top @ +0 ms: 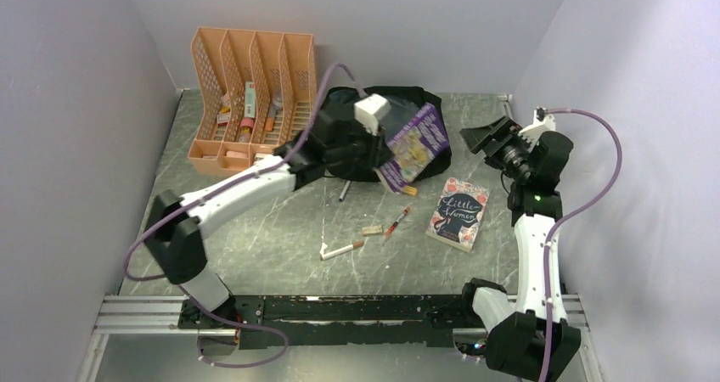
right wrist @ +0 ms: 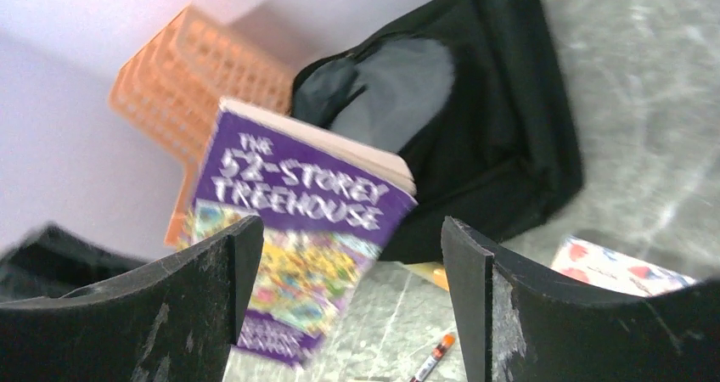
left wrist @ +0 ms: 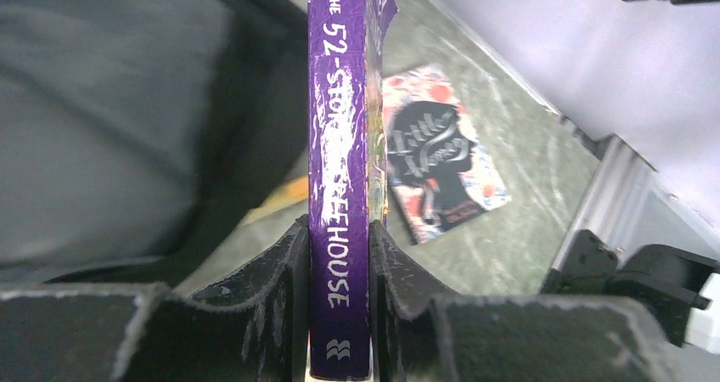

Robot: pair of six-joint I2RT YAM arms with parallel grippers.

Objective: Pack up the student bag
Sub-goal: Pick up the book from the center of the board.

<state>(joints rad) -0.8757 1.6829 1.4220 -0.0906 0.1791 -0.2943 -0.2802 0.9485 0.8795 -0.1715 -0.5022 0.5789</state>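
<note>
One student bag, black, lying at the far middle of the table, just right of the rack. Two books. The purple book is off the table, tilted, in front of the bag and overlapping it in the top view. The left gripper is clenched on its spine end. The second book, with a flowered cover, lies flat on the table, near right of the bag, apart from it. The right gripper is released, jaws wide, nothing in them, hanging right of the bag. One orange rack, four slots, small items in the slots, far left. Three loose pens on the table: white pen, red pen, dark pen close to the bag. One small tan block lies between the white and red pens.

View differences:
- Left wrist only: the purple book's spine pinched between both fingers, title readable. The flowered book is beyond it.
- Right wrist and top: the purple book's front cover and a grey patch on the bag. Can't tell whether that patch is an opening or a panel; the frame is blurred.
- Top only: rack contents and all the pens. The right wrist catches just one pen.
</note>
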